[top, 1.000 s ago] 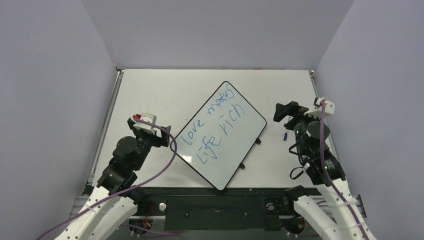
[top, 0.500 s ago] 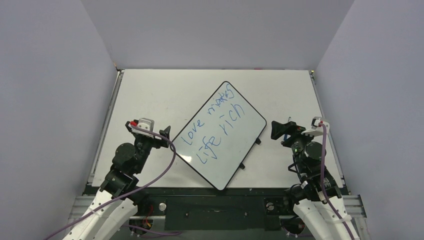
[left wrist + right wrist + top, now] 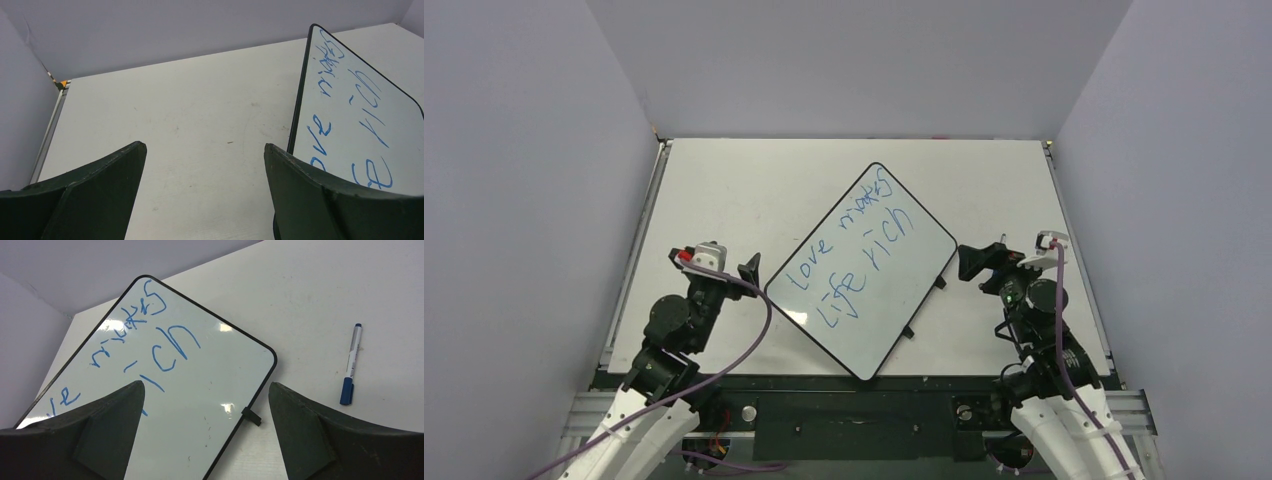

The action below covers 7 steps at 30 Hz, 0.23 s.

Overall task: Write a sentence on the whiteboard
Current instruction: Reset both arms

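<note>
board (image 3: 894,292) laid on table (image 3: 724,190), skewed; sentence (image 3: 849,255) written on it in two blue lines. left gripper (image 3: 205,150), right gripper (image 3: 206,387): jaws wide open, nothing held. marker (image 3: 350,365) laid right of board. risk: left jaw just beside board rim; board knocked or ink smeared if swept inward.

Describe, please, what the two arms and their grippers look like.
The left arm and right arm are black-jointed with white base links. A purple cable runs from each white wrist camera. The left gripper and right gripper have black tapered fingers.
</note>
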### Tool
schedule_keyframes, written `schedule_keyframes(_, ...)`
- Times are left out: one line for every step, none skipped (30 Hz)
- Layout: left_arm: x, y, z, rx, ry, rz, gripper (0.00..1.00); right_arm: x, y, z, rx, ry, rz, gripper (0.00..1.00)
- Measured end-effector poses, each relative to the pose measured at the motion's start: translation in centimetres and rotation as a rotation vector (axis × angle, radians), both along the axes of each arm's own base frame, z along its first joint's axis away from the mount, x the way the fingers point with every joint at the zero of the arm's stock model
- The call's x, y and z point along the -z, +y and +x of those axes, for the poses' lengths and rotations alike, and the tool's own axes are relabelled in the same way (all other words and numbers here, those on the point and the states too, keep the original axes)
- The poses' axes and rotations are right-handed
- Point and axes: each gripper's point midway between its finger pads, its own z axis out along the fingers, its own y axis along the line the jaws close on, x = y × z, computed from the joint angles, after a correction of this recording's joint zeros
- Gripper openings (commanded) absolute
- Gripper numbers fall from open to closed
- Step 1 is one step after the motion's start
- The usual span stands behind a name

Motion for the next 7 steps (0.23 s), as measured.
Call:
schedule_keyframes(0.01,0.01,0.0,0.0,-0.001,0.001,0.86,0.18,0.08,0.07,-0.003,0.006,-0.001,0.9)
schedule_keyframes(-0.01,0.01,0.0,0.0,-0.002,0.001,0.86,0.27,0.17,0.11,-0.007,0.008,-0.002,0.9)
schedule_keyframes(0.0,0.0,0.0,0.0,-0.002,0.001,0.86,0.34,0.26,0.14,-0.011,0.01,-0.003,0.89)
schedule_keyframes(0.02,0.0,0.01,0.0,-0.002,0.002,0.86,0.33,0.37,0.17,-0.018,0.01,-0.005,0.89)
schedule_keyframes(0.0,0.0,0.01,0.0,-0.003,0.001,0.86,0.31,0.49,0.24,-0.024,0.009,-0.007,0.9)
schedule_keyframes(-0.02,0.0,0.0,0.0,-0.004,0.0,0.86,0.29,0.62,0.28,-0.031,0.008,-0.008,0.91)
schedule_keyframes(-0.02,0.01,-0.01,0.0,-0.005,0.0,0.86,0.23,0.73,0.28,-0.038,0.005,-0.008,0.93)
